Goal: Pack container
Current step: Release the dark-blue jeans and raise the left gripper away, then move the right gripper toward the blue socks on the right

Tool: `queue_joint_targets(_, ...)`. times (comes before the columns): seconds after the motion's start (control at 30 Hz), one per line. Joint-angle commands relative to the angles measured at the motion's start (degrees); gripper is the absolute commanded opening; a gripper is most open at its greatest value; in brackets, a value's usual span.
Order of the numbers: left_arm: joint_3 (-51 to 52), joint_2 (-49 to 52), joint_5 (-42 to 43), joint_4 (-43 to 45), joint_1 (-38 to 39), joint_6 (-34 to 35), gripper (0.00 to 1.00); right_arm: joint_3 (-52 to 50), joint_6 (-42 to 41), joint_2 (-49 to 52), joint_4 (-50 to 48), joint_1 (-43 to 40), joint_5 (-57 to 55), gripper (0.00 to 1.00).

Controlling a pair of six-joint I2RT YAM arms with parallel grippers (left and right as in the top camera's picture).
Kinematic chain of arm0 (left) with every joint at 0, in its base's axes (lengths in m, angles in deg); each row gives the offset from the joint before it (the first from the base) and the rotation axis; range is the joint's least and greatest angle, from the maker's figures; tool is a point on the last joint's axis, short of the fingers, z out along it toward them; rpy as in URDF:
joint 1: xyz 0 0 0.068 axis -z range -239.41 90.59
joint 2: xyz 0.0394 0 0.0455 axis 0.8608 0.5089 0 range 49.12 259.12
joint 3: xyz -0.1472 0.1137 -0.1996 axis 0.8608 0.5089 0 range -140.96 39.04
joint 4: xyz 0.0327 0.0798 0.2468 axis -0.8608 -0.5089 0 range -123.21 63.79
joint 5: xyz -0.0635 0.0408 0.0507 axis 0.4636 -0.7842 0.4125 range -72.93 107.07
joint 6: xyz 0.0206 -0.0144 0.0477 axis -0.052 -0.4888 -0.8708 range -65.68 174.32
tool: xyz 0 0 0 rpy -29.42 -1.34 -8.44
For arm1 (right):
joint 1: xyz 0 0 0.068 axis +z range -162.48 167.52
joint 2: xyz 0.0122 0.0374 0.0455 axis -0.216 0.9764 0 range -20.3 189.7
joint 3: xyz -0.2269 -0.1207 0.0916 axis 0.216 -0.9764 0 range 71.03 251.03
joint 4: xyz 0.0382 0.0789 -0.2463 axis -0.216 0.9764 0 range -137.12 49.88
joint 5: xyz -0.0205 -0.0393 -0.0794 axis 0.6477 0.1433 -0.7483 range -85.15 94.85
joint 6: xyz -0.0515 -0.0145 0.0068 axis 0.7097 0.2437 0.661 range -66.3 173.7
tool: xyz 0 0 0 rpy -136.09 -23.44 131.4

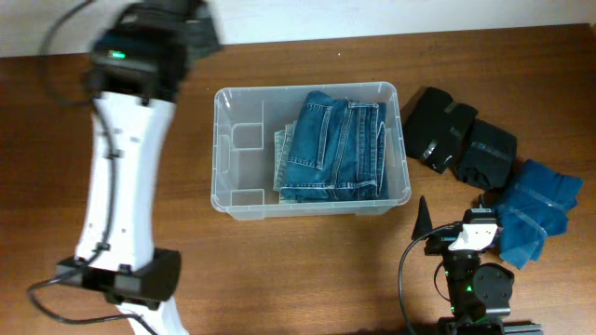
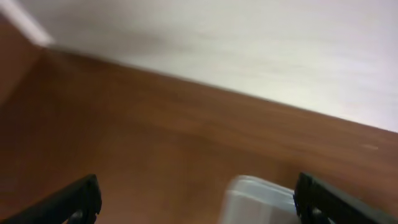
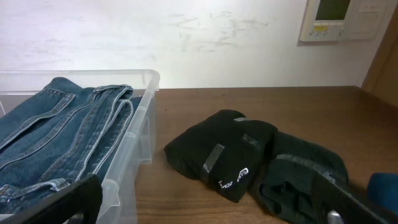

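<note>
Plain indoor room, office or lab-like: wooden table point(image 1: 307, 270) against bare white wall point(image 3: 186, 37), wall control panel point(image 3: 341, 18) far right.

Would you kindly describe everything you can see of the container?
The container is a clear, colourless plastic tub, rectangular with rounded corners and a thick rim, and has moulded recesses at its left end. It stands upright and lidless on the wooden table, its long side running across the overhead view. Folded blue jeans fill its right part; the left part is bare.
</note>
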Motion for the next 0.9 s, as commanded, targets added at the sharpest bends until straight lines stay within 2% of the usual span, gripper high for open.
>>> queue_joint_targets(0.0, 0.68, 0.81, 4.24, -2.43, -5.81, 1.03, 0.99, -0.26, -0.31, -0.39, 0.42, -0.15, -0.87, 0.98)
queue_joint_targets(0.2, 0.79, 0.85, 6.97, -6.34, -11.37, 1.01, 0.99, -0.26, -0.31, -0.39, 0.39, -0.15, -0.87, 0.98)
queue_joint_targets(0.57, 0.79, 0.85, 6.97, -6.6, -12.28, 0.98, 0.99, -0.26, -0.63, -0.39, 0.02, -0.15, 2.12, 0.98)
queue_joint_targets(0.7, 0.79, 0.85, 6.97, -6.6, -12.28, 1.01, 0.99, 1.38, -8.94, -0.39, -0.55, -0.15, 1.97, 0.98)
queue_joint_targets(0.87, 0.79, 0.85, 6.97, -6.6, -12.28, 0.98, 0.99, 9.84, -13.49, -0.33, 4.96, -0.15, -1.03, 0.98)
